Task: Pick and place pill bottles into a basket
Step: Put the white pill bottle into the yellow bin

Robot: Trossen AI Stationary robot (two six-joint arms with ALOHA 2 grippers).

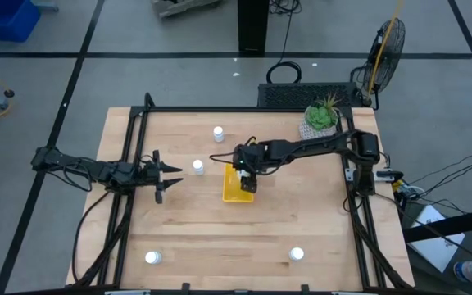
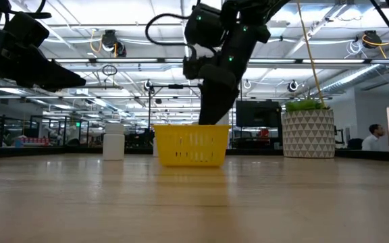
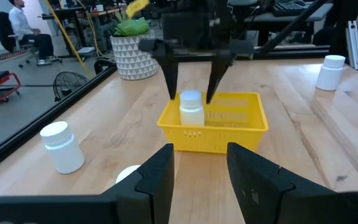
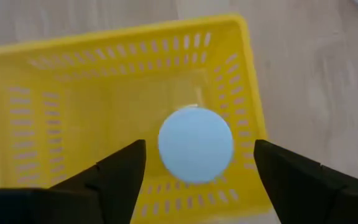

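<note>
The yellow basket (image 1: 233, 190) stands mid-table. One white pill bottle (image 3: 191, 111) stands upright in it on its base. My right gripper (image 4: 199, 149) hovers over the basket, pointing down. It is open, with one finger on each side of the bottle's cap (image 4: 196, 144) and a gap on both sides. My left gripper (image 1: 170, 173) is open and empty at the table's left, pointing at the basket. Loose bottles stand on the table: one beside the left gripper (image 1: 197, 166), one farther back (image 1: 218, 132), and two near the front edge (image 1: 152, 257) (image 1: 297, 255).
A white patterned pot with a green plant (image 1: 319, 120) stands at the far right, behind the right arm. A black frame (image 1: 220, 109) runs round the tabletop. Bare wood lies between the basket and the two front bottles.
</note>
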